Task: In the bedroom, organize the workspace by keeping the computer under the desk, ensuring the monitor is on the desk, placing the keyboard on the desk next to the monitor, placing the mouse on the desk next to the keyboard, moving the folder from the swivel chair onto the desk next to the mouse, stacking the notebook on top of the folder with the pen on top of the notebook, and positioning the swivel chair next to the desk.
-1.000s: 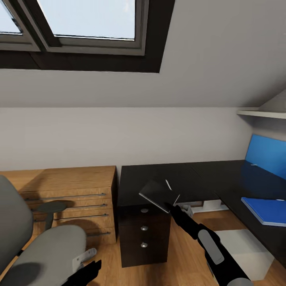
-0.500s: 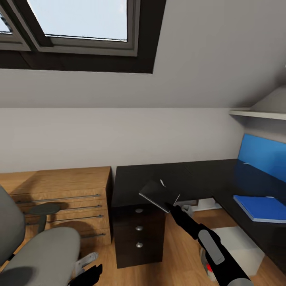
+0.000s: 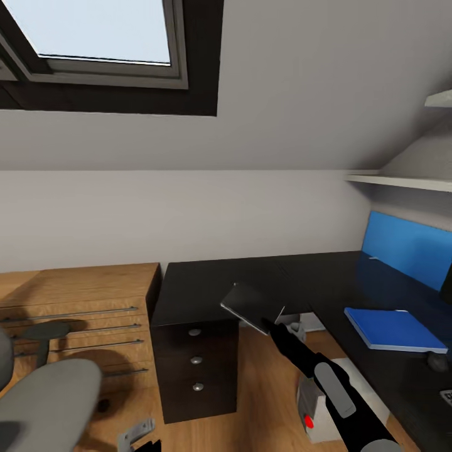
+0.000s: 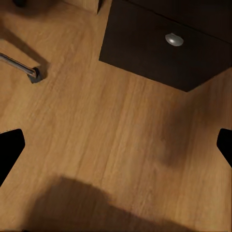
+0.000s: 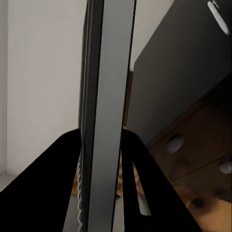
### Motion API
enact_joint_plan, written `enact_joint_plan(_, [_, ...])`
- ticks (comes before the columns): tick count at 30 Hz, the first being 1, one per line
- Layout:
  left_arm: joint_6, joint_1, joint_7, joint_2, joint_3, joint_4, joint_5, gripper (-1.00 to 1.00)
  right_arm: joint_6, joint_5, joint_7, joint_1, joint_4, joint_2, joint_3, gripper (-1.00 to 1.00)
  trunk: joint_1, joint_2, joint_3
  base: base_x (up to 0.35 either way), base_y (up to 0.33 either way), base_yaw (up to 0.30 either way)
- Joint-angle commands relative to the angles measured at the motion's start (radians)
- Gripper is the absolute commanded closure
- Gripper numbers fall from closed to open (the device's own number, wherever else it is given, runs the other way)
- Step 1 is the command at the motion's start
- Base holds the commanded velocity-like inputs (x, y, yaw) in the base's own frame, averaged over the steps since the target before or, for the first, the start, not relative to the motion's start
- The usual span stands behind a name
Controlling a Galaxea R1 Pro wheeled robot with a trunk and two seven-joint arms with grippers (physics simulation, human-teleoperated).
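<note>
My right gripper is shut on the grey notebook, holding it tilted in the air off the desk's front edge, above the drawer unit. In the right wrist view the notebook stands edge-on between the black fingers. The blue folder lies flat on the black desk at the right. The grey computer, with its red light, stands on the floor under the desk. The swivel chair is at lower left. My left gripper is open over the wood floor.
A low light-wood cabinet adjoins the desk's left end. A blue wall panel and white shelves sit at the right. A skylight is overhead. A chair castor and the drawer unit lie near my left gripper.
The whole view has swung to the right, so the camera moved. The computer's red-lit front and more of the right desk wing came into view. The notebook stays held in my right gripper.
</note>
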Motion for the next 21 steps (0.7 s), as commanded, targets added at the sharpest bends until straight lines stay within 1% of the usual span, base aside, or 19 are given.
enact_joint_plan(1, [-0.005,-0.001,0.009,0.001,-0.003,0.004,0.007,-1.0,0.003,-0.009,0.004,-0.001,0.0,-0.002,0.001,1.0,0.0,-0.001,-0.001,0.0,-0.229,0.0])
enact_joint_plan(4, [-0.012,-0.001,0.009,0.001,-0.004,0.014,0.007,-1.0,0.002,-0.009,0.007,-0.001,-0.006,-0.007,0.0,1.0,0.0,-0.001,-0.001,0.0,-0.213,0.0])
enact_joint_plan(8, [-0.017,-0.001,0.009,0.001,-0.008,0.021,0.006,-1.0,0.001,-0.009,0.001,-0.001,-0.037,-0.016,-0.005,1.0,0.0,-0.001,-0.001,0.0,-0.166,0.0])
enact_joint_plan(12, [-0.02,-0.001,0.009,0.001,-0.018,0.024,0.006,-1.0,0.001,-0.01,-0.03,-0.003,-0.058,-0.026,-0.02,1.0,0.0,-0.001,-0.001,0.0,-0.075,0.0])
enact_joint_plan(14, [-0.021,-0.001,0.01,0.001,-0.024,0.028,0.007,-1.0,0.002,-0.012,-0.086,-0.005,-0.065,-0.034,-0.051,1.0,0.0,-0.001,-0.001,0.0,-0.03,0.0])
enact_joint_plan(19, [-0.027,-0.001,0.009,0.001,-0.027,0.05,0.006,-1.0,0.002,-0.016,-0.208,-0.015,-0.069,-0.04,-0.124,1.0,0.0,-0.001,-0.001,0.0,-0.014,0.0])
enact_joint_plan(20, [-0.036,-0.001,0.009,0.001,-0.028,0.063,0.006,-1.0,0.002,-0.017,-0.255,-0.024,-0.07,-0.042,-0.153,1.0,0.0,-0.001,-0.001,0.0,-0.006,0.0])
enact_joint_plan(21, [-0.042,-0.001,0.009,0.001,-0.028,0.069,0.006,-1.0,0.002,-0.017,-0.278,-0.03,-0.07,-0.043,-0.167,1.0,0.0,-0.001,-0.001,0.0,-0.004,0.0])
